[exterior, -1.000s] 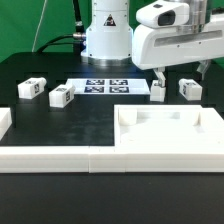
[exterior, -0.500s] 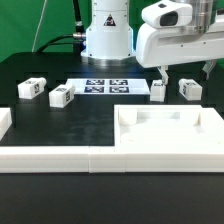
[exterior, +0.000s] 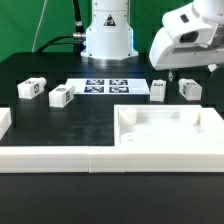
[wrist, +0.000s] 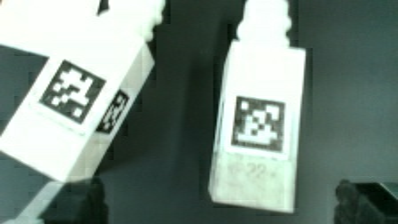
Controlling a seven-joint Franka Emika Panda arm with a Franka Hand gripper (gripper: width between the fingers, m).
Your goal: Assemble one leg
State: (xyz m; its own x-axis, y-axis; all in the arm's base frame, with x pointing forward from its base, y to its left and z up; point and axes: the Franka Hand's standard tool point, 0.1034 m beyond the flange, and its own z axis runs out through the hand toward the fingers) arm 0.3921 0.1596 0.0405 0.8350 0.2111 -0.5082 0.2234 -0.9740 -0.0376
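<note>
- Where the exterior view looks across the black table [exterior: 90,115], the gripper [exterior: 191,71] hangs in the air at the upper right, clear of every part; its jaws are too small and dark in this view to judge their spacing
- Exterior view, right pair: the near-board leg [exterior: 158,90] stands just beside the marker board [exterior: 105,86], at the board's end toward the exterior view's right. The outer leg [exterior: 189,89] lies near it, further to that side. Both sit on the table below the gripper, and nothing touches them
- Exterior view, left pair: the far-left leg [exterior: 29,89] and the neighbour leg [exterior: 62,95] lie to the exterior view's left of the marker board, apart from each other
- Exterior view, surroundings: the large tray-like piece [exterior: 170,128] lies in front of the right pair, the border rails [exterior: 50,155] run along the near edge, and the robot base [exterior: 107,35] rises behind the marker board
- Wrist view: two legs lie tag-side up on the dark table, the straight leg [wrist: 258,110] and beside it, not touching, the slanted leg [wrist: 80,95]; which of the four they are cannot be told for certain
- Wrist view, pincer: the dark fingertips [wrist: 370,195] show at the two sides of the picture, spread wide with nothing clasped, so the gripper is released
</note>
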